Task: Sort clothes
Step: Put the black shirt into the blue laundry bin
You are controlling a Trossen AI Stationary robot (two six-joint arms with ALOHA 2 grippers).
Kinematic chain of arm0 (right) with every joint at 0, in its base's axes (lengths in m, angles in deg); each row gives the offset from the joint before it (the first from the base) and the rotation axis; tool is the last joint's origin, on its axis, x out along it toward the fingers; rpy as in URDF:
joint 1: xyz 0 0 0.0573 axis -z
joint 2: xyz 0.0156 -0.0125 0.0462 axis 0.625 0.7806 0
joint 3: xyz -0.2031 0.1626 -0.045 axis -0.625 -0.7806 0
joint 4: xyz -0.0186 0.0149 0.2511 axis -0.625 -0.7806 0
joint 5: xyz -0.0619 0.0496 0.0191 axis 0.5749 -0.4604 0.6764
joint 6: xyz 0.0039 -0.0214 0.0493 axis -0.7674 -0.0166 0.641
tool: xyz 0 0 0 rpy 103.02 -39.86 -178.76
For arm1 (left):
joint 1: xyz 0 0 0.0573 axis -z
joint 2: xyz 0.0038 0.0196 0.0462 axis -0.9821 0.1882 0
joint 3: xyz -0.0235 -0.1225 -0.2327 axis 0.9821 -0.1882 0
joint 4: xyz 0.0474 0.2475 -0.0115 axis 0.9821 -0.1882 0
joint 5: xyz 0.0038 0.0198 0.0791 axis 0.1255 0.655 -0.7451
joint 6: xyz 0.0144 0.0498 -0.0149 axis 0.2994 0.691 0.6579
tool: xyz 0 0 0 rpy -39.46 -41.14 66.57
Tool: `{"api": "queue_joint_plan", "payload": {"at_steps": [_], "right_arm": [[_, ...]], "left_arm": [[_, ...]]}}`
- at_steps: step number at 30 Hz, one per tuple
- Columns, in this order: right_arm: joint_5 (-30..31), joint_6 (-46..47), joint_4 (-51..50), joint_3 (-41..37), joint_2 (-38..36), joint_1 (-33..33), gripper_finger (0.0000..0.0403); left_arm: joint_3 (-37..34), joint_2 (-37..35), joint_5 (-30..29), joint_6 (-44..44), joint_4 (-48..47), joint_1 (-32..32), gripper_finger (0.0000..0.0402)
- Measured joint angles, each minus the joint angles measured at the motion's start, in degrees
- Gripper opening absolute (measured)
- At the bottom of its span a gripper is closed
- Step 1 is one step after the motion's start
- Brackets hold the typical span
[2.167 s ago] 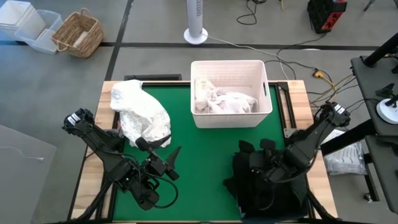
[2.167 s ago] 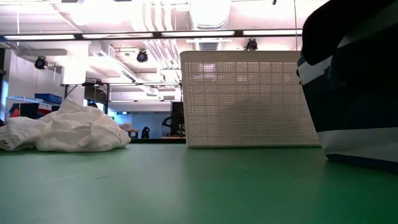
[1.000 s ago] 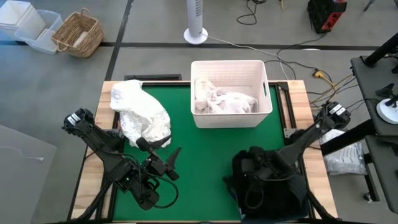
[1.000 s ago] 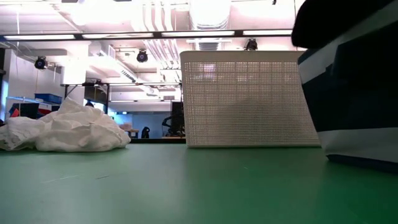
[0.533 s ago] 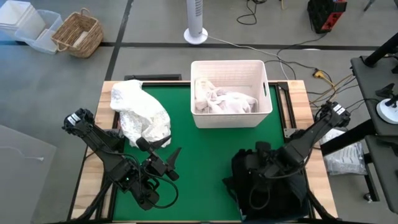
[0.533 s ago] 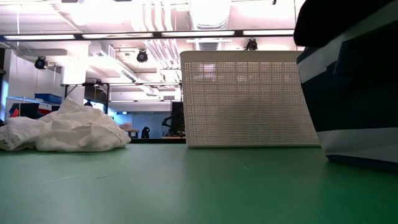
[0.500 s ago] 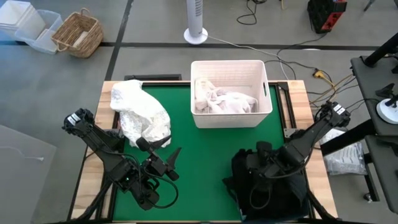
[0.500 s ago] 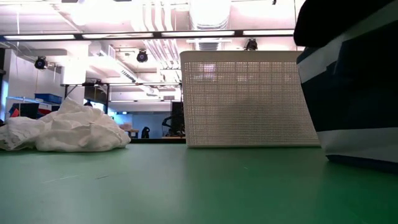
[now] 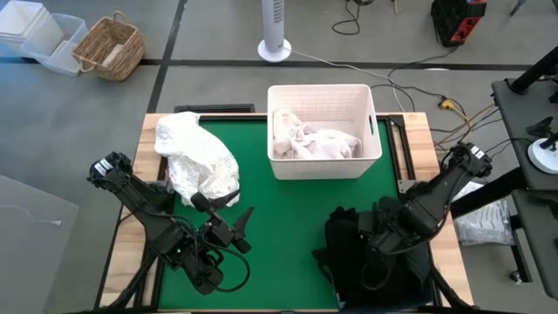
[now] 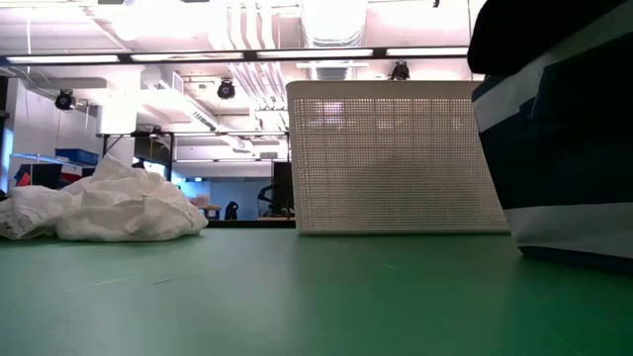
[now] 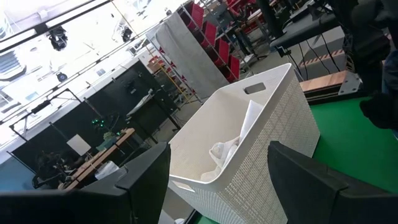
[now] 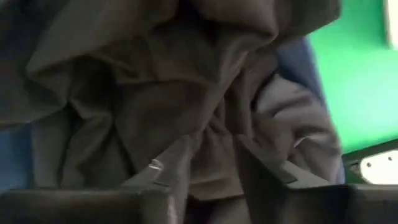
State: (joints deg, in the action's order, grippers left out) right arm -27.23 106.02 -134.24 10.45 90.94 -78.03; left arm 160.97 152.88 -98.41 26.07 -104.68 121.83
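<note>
The worktop (image 9: 288,209), covered in green, carries two receptacles so that light and dark items stay separated. The white bin (image 9: 323,131), upper centre of the high view, already contains white clothes (image 9: 316,144). The dark fabric bin (image 9: 370,262), lower right, receives dark clothes (image 12: 155,81); the right pincer (image 9: 377,234) sits directly over it, its fingers (image 12: 177,165) standing a little apart just over crumpled dark fabric, apparently at the point of release; whether the cloth is gripped cannot be told. A pile of white clothes (image 9: 193,157) lies unsorted at the upper left of the worktop. The left pincer (image 9: 240,222) waits at lower left, fingers apart and empty, aimed at the white bin.
</note>
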Motion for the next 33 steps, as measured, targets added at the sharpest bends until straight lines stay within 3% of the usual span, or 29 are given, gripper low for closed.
{"api": "queue_joint_plan", "payload": {"at_steps": [1, 5, 10, 15, 20, 23, 33], "right_arm": [[2.57, -0.08, -0.7, 0.2, 0.0, -0.01, 0.0136], [22.58, -1.41, -3.6, 0.15, -0.07, 0.44, 0.0164], [28.63, -10.76, -1.86, -2.4, -0.11, 6.29, 0.0133], [27.7, -20.89, 6.73, -6.21, -0.12, 11.59, 0.0072], [16.58, -30.02, 18.89, -7.58, -0.24, 12.78, 0.0019], [12.34, -31.0, 21.87, -7.38, -0.31, 12.04, 0.0013], [7.58, -27.6, 21.98, -7.08, 0.02, 4.53, 0.0013]], "left_arm": [[0.0, 0.0, 0.0, 0.0, 0.0, 0.0, 0.0245], [0.0, 0.02, 0.0, 0.0, 0.0, -0.02, 0.0245], [0.0, 0.01, 0.0, 0.0, 0.04, -0.02, 0.0245], [0.0, 0.0, 0.0, 0.0, 0.04, -0.02, 0.0245], [0.0, 0.0, 0.0, 0.0, 0.04, -0.02, 0.0245], [0.0, 0.0, 0.41, 0.0, 0.04, -0.02, 0.0245], [0.0, 0.02, 1.57, 0.0, 0.05, -0.02, 0.0245]]}}
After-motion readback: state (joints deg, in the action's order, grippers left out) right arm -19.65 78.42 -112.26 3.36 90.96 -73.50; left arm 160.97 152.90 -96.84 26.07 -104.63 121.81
